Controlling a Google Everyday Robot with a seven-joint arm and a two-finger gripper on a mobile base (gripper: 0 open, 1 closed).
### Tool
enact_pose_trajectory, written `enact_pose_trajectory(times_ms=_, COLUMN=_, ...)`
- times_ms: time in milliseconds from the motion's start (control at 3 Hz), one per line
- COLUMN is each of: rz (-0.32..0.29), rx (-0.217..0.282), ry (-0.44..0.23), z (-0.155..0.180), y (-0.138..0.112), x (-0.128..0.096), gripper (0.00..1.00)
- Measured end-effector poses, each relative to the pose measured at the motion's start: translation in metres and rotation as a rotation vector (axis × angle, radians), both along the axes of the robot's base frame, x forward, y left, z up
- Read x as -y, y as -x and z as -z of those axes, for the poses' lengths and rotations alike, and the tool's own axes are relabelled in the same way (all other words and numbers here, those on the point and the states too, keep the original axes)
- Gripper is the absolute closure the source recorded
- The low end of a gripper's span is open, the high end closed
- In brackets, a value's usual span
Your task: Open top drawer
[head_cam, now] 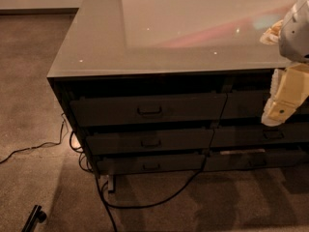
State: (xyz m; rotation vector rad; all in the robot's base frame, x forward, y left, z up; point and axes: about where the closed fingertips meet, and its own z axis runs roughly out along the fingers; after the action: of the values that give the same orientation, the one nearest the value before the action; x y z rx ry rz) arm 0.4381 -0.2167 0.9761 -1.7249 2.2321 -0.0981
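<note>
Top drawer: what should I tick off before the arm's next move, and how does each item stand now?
1. Top drawer needs opening: ok, front shut, no interior showing.
2. Bar handle visible and unobstructed: ok.
3. Gripper aligned with handle: not ok, it hangs far right, before the neighbouring column.
4. Black cable at the drawer's right edge clear of travel: cannot tell.
</note>
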Motion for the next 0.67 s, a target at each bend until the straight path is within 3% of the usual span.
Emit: enact_pose_trajectory(times_ms=667, rz=-0.026, rx=0.018, ry=-0.030, z=0.010, y=-0.012, x=-0.007, gripper=0.00)
